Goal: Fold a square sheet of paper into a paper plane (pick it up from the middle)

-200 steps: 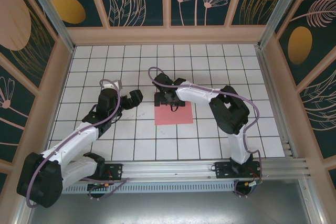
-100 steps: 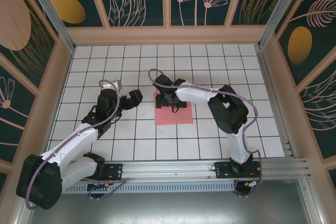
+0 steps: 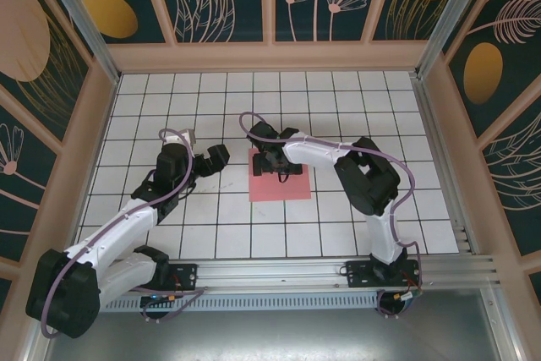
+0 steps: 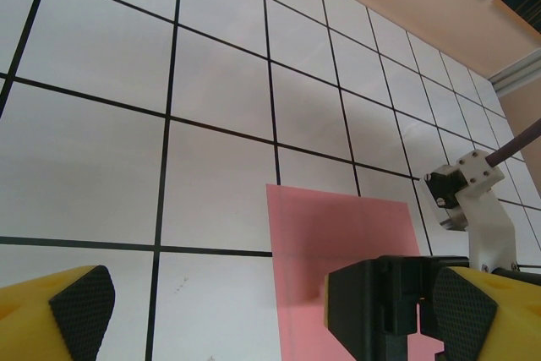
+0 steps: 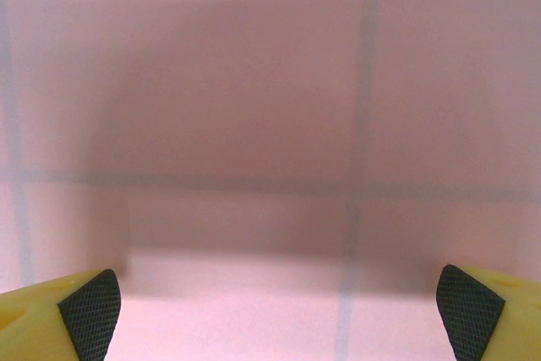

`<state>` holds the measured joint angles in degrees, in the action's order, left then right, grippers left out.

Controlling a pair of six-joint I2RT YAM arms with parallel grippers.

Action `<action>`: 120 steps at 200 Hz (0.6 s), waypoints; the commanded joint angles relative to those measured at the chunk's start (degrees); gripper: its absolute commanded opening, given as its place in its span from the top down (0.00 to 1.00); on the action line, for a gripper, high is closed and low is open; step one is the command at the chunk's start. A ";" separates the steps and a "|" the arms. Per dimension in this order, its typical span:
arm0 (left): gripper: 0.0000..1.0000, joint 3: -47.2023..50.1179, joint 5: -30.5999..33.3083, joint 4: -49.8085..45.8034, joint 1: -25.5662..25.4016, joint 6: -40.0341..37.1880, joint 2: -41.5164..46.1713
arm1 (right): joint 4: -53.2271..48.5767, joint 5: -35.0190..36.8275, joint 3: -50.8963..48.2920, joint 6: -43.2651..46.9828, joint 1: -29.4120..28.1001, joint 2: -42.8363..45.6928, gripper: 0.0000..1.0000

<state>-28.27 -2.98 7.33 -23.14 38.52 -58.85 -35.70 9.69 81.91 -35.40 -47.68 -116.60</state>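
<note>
A square sheet of paper (image 3: 279,185), pink and unmarked, lies flat at about the middle of the white-tiled table (image 3: 338,99). Being square it has no long axis, and its edges run in line with the black grid lines (image 3: 218,209).

The right gripper (image 3: 277,162) hangs over the sheet's far half, its arm reaching in from the table's near right corner. The left gripper (image 3: 215,158) is poised over bare tiles just off the sheet's left edge.

From above, the right gripper hides part of the paper. The right wrist camera looks straight down on the pink sheet (image 5: 270,107), with the grid lines showing faintly through it. There the right gripper (image 5: 279,303) has its black pads (image 5: 89,303) spread wide, with nothing pinched between them. Whether they touch the paper cannot be told.

The left wrist camera gives the low side view. It shows a sharp corner of the sheet (image 4: 338,234) lying flush on a tile, and the black body of the right gripper (image 4: 380,302) down at the paper. The left gripper (image 4: 270,302) is likewise wide apart and holding nothing.
</note>
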 commanded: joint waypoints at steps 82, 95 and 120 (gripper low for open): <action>0.01 0.42 -0.97 0.49 0.37 -1.52 1.45 | 4.39 -5.01 -9.08 -0.23 -0.14 -2.93 0.01; 0.01 0.32 -1.05 0.35 0.37 -1.52 1.37 | 3.85 -4.48 -8.87 -0.28 -0.22 -2.94 0.02; 0.01 0.23 -1.20 0.55 0.37 -1.34 1.28 | 2.40 -3.05 -7.19 -0.46 -0.66 -3.54 0.03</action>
<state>-28.27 -3.22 7.29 -23.14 38.13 -58.15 -30.04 9.82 76.73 -34.85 -47.79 -115.26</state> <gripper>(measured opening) 0.988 0.973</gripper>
